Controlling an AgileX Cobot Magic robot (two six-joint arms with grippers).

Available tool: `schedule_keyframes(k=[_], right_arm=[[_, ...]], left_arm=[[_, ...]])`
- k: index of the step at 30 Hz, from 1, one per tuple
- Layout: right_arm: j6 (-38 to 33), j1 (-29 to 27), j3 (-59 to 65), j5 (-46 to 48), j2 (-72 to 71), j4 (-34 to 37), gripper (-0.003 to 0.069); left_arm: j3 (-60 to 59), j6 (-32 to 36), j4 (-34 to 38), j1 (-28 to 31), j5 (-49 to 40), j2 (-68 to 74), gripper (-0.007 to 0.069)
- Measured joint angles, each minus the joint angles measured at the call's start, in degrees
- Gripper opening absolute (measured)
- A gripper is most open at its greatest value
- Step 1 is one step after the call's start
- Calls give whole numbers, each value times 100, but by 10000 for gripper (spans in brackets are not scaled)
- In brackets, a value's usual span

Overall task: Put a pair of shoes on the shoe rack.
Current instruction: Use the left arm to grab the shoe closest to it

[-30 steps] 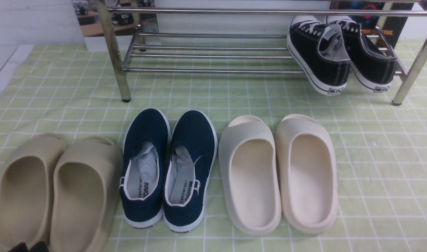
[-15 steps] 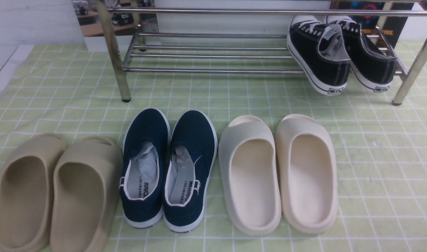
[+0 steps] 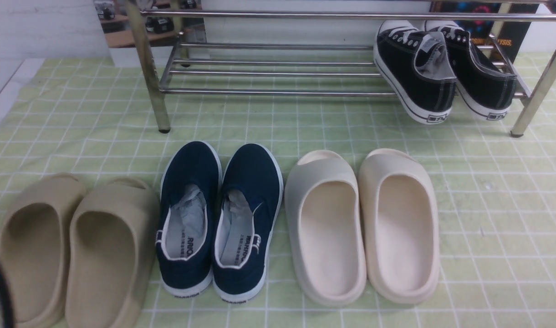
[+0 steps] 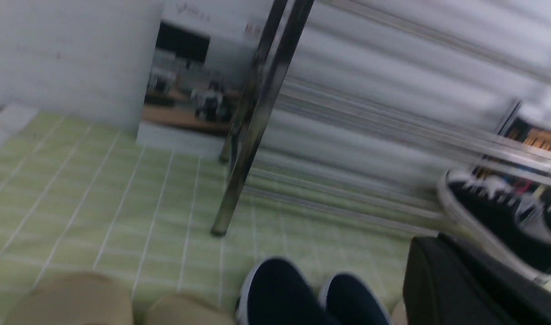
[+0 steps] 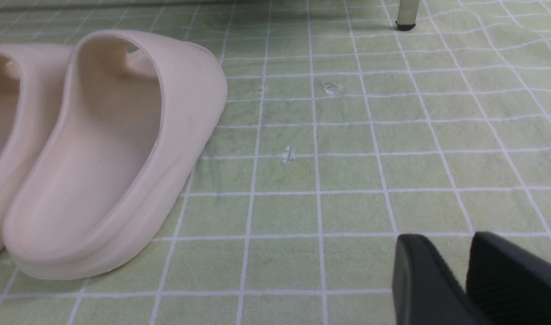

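The pair of shoes stands where it stood a second ago: side by side, touching, on the green checked cloth that covers the bench, at the middle of the near edge, toes toward the shoe rack and well short of it. The rack runs along the far edge, its lower bars bare on the left and middle. The black sneakers lean on the bars at its right end, heels hanging over the front bar, unchanged. The beige slides lie just left of the navy pair and the cream slides just right, neither shifted. What has changed is at the near left corner: a dark curved strip now crosses the outer beige slide in the front view. Half a second ago nothing showed there, and a second ago two small dark tips sat at the bottom edge. Whether the strip is a cable or part of the left arm cannot be told. The left tool, blurred in its wrist view, is closed together with nothing in it and looks over the navy toes toward the rack's left leg. The right tool hangs low over bare cloth beside the outer cream slide, its fingers slightly apart and empty.
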State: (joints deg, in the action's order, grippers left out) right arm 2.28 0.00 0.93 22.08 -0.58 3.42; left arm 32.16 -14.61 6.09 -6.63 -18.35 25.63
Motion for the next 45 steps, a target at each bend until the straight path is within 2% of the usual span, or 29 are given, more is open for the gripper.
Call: schedule_keyframes(k=[2,5,12,14,19,21,25,27,34,35,39,45], right_arm=[[0,0,0,0,0,0,200],[0,0,0,0,0,0,206],[0,0,0,0,0,0,216],[0,0,0,0,0,0,218],[0,0,0,0,0,0,222],[0,0,0,0,0,0,224],[0,0,0,0,0,0,226],[0,0,0,0,0,0,226],[0,0,0,0,0,10,233],[0,0,0,0,0,10,236],[6,0,0,0,0,10,237],[17,0,0,0,0,10,237]], left_arm=[[12,15,6,0,-94,434,-13],[281,100,544,0,-747,1496,-13],[1300,1148,1629,0,-2889,3204,-11],[1466,1358,1913,0,-3277,3730,24],[1604,1509,1992,0,-3309,4481,171],[1609,1519,1946,0,-2953,4876,262],[1609,1519,1912,0,-2368,5443,311],[1609,1519,1912,0,-2211,5567,310],[1641,1538,1950,0,-1677,6256,186],[1641,1605,2004,-45,-1631,6370,158],[1645,1810,1978,-300,-1449,6450,128],[1645,1712,1712,-544,-1201,6475,39]])
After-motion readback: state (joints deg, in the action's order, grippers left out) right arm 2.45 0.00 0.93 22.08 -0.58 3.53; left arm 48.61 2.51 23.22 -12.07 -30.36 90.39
